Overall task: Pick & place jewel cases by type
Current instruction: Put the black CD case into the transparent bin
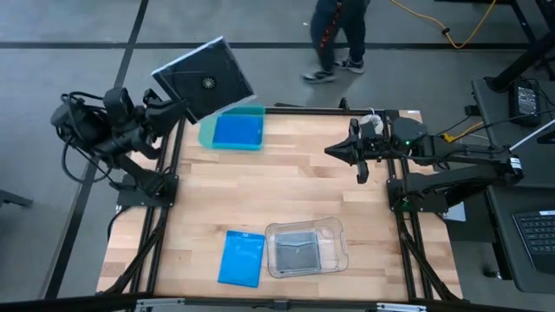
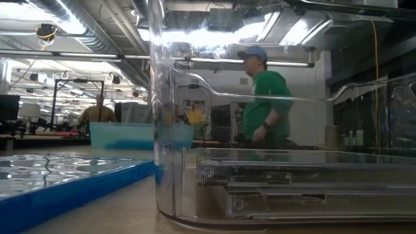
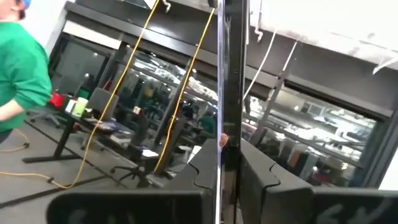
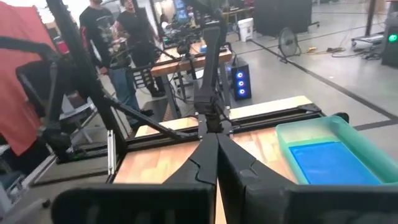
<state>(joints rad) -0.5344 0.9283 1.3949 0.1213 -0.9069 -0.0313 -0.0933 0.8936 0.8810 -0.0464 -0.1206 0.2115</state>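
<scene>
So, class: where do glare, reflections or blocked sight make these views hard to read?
Low view: the clear tray fills the frame, its wall streaked with ceiling-light glare. Left wrist view: the dark jewel case, seen edge-on in the left gripper, splits the picture. High view: evenly lit.

From my low camera, the clear plastic tray (image 2: 273, 188) at the near edge fills the frame and runs off its right side, so I can't count the dark grey cases (image 2: 292, 195) stacked inside. The bright blue rectangular case (image 2: 58, 182) beside it is cut off at the left. In my left wrist camera, the dark square disc case (image 3: 231, 93) shows only edge-on.
</scene>
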